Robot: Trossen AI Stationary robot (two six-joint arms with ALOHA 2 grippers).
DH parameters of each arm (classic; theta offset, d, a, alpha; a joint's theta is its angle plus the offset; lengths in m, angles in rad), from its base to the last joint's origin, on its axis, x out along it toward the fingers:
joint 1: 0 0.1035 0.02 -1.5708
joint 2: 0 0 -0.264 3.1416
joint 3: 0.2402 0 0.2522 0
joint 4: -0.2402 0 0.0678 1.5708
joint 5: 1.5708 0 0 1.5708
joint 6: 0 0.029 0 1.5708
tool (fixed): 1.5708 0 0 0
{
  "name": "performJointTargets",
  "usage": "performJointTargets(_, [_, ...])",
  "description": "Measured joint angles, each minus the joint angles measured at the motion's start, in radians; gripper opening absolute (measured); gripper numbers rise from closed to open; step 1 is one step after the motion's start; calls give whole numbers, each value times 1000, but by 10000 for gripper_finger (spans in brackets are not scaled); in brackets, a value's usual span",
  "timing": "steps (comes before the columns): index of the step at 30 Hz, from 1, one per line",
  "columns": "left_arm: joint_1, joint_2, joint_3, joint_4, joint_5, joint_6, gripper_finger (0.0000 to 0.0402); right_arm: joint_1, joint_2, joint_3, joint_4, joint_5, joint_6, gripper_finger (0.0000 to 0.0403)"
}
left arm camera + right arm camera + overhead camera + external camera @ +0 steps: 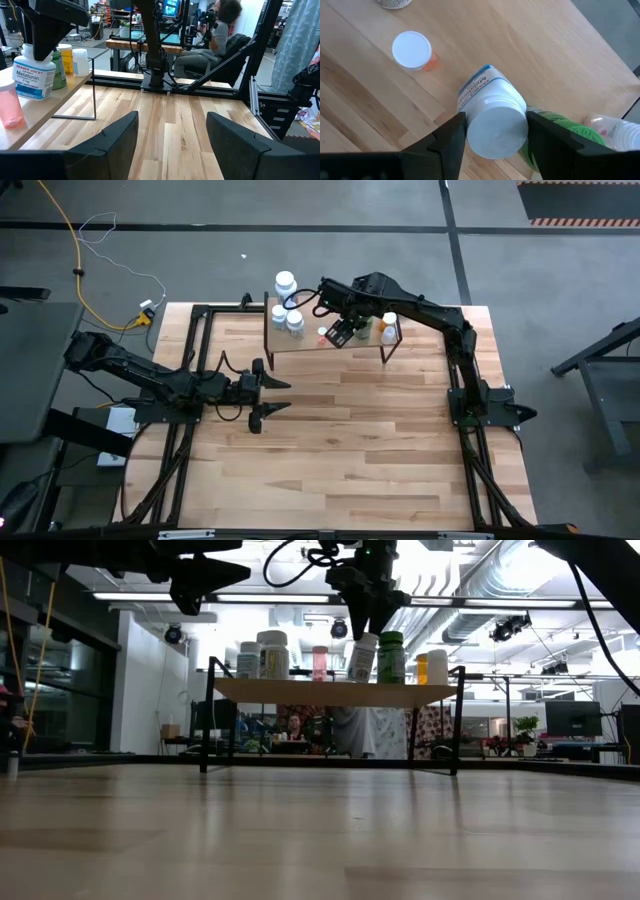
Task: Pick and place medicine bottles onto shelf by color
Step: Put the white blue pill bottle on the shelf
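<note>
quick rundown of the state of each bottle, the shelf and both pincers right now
white melatonin pill bottle with white cap: tilted on the shelf, between the right pincer's fingers
green plastic bottle: upright, beside it
small pink bottle with white cap: upright, apart
light-wood shelf on black legs: standing, bottles on top
right pincer: around the white bottle's cap
left pincer: open, empty, over the table

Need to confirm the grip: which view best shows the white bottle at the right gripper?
Right wrist view: white bottle tilted between the right gripper fingers. Low view shows its lean; left wrist its label; high view mostly hides it.
</note>
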Motion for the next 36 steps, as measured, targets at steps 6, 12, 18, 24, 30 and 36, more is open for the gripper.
performJointTargets(6, [0,0,0,0,0,0,225,0,0,0,14,0,0,193])
performJointTargets(12, [0,0,0,0,0,-1,225,0,-1,0,15,0,0,193])
performJointTargets(18, [0,0,0,0,0,-2,225,0,-1,0,14,0,0,193])
performJointTargets(24, [0,0,0,0,0,-2,225,0,-1,0,13,0,0,193])
performJointTargets(30, [0,0,0,0,0,-1,225,0,-1,0,13,0,0,193])
performJointTargets(36, [0,0,0,0,0,-2,225,0,-1,0,13,-1,0,193])
